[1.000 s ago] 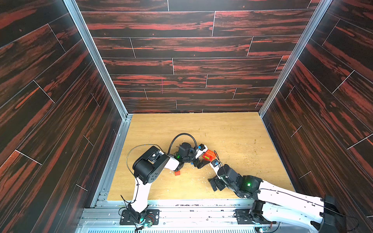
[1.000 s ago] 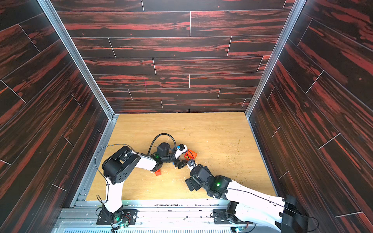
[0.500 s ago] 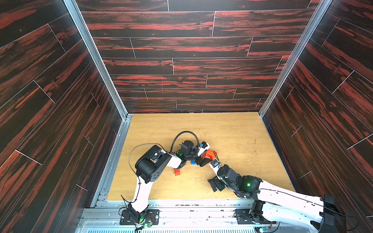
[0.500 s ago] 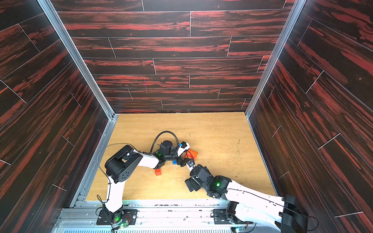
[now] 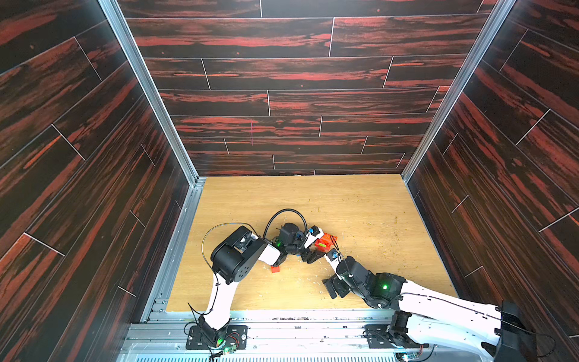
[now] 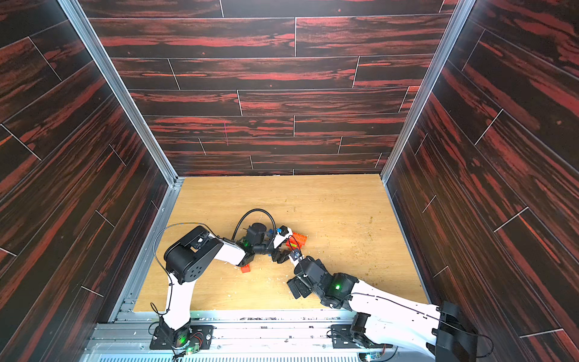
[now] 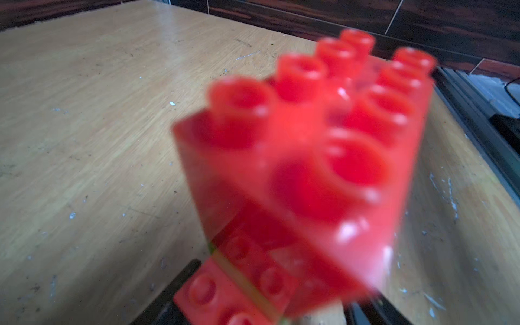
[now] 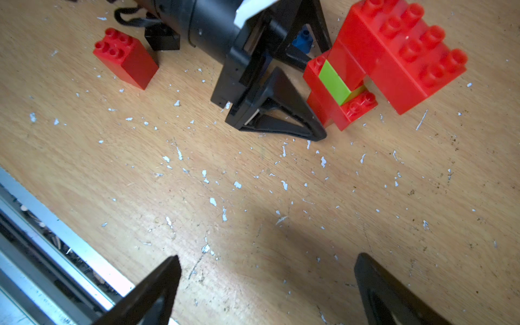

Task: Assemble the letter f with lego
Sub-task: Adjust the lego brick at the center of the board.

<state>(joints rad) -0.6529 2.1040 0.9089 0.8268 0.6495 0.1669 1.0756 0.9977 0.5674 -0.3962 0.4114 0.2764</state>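
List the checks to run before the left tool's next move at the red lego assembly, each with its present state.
1. The right tool open and empty over the bare table: ok.
2. The left tool straddling the low end of the red assembly: ok.
3. Firm grip by the left tool on that end: cannot tell.
4. The lime green brick seated among the red bricks: ok.
5. The loose red brick standing apart from both tools: ok.
6. The blue brick clear of the left tool: cannot tell, it is partly hidden.
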